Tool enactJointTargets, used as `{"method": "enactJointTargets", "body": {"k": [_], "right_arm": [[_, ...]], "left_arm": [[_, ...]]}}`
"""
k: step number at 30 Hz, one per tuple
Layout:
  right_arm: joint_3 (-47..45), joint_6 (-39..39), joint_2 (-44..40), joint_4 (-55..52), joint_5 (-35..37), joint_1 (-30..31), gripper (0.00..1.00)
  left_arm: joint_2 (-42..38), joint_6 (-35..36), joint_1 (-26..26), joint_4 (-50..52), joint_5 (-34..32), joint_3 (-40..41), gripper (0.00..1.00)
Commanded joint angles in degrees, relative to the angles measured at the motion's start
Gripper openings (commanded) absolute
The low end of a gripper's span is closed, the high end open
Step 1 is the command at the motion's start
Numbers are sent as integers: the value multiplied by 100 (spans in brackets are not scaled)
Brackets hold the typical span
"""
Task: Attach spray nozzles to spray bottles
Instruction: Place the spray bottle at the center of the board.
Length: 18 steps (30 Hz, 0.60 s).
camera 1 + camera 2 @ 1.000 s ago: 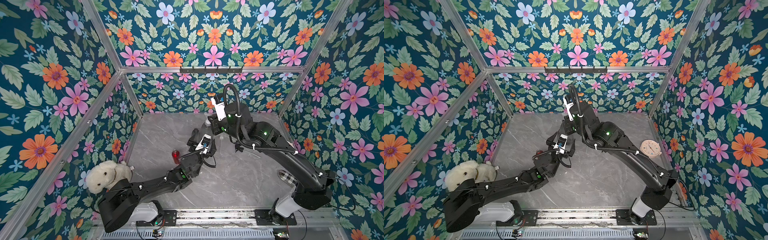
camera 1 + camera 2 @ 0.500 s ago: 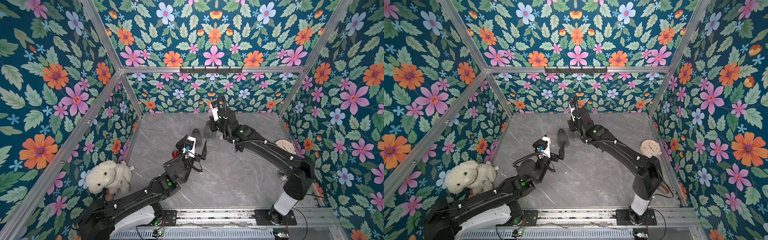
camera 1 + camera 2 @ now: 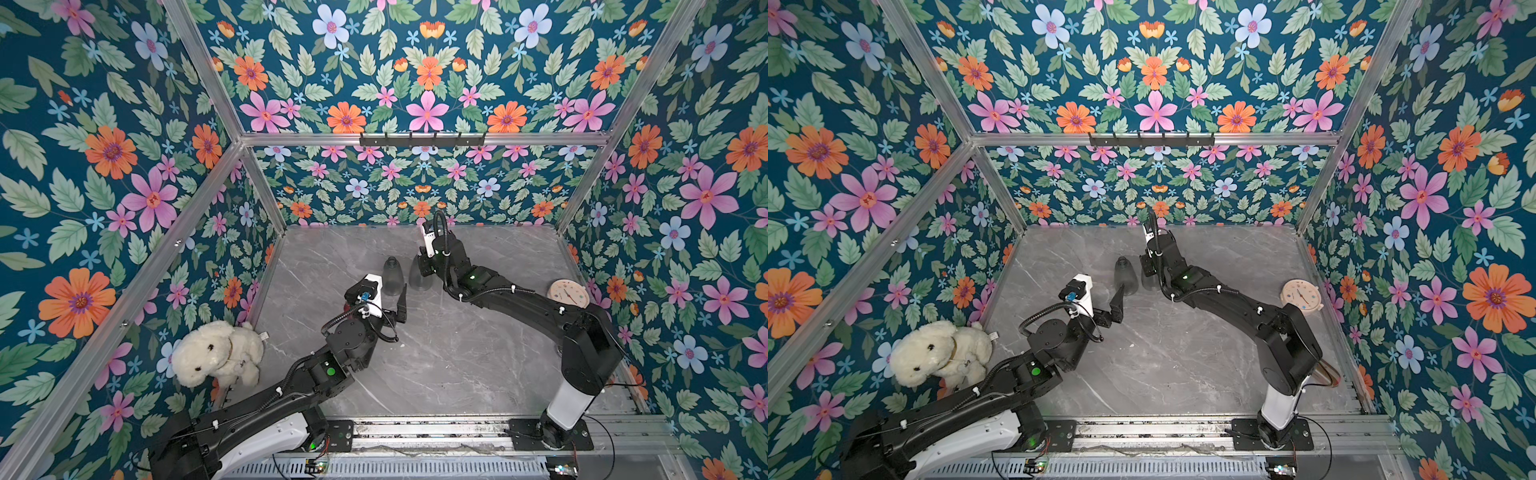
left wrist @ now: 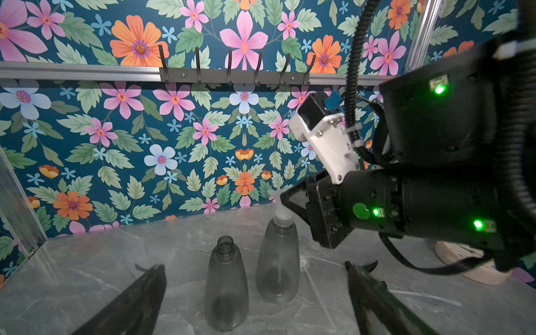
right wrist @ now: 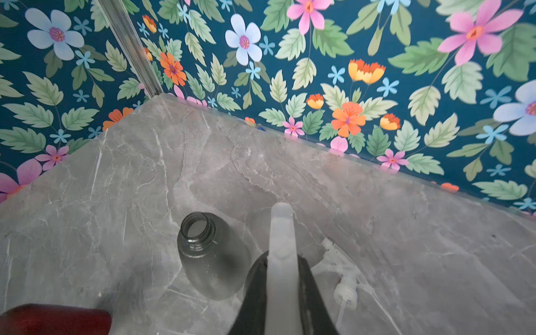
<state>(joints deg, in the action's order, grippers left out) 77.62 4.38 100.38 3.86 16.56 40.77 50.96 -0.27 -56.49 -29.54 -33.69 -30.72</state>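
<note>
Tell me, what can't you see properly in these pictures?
- Red bottle: right wrist view, blurred and cut off by the picture's edge.
- Grey bottle under the right end effector: both top views, neck hidden by that end effector.
- Loose nozzle: right wrist view, pale and blurry, tube cut off by the edge.
- Held nozzle: right wrist view, too close to tell whether it is screwed tight.

A robot test cell in a lab, dressed up like a room.
Floral-print panels [image 3: 428, 62] on a bare aluminium frame [image 3: 291, 138] enclose a grey marble-look worktop [image 3: 457, 361]. A black left arm [image 3: 291, 390] and right arm [image 3: 540, 303] stand on a metal rail [image 3: 436, 432] at the front, near a plush dog [image 3: 216, 353].
</note>
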Motion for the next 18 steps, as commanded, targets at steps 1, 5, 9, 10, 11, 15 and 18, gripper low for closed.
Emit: {"method": "enactJointTargets", "body": {"k": [1,5,9,10,11,15,18], "right_arm": [[-134,159,38,594,-113,40,0],[83,11,302,555,-38,167,0],[376,-32,559,294,196,210,0],[437,-35,600,200,242,210,0],[488,-30,622,97,282,212,0],[451,-34,554,-83,354,197,0],[511,72,609,-262,174,160,0]], "left_arm": [[-1,-187,6,147,-193,-79,100],[-76,-166,9,235,-136,-83,100],[-162,-128,9,334,-215,-118,100],[-187,-107,8,339,-215,-118,100],[-204,-100,6,356,-233,-131,100],[-236,-54,6,405,-321,-145,100],[-251,-43,7,381,-368,-127,100]]}}
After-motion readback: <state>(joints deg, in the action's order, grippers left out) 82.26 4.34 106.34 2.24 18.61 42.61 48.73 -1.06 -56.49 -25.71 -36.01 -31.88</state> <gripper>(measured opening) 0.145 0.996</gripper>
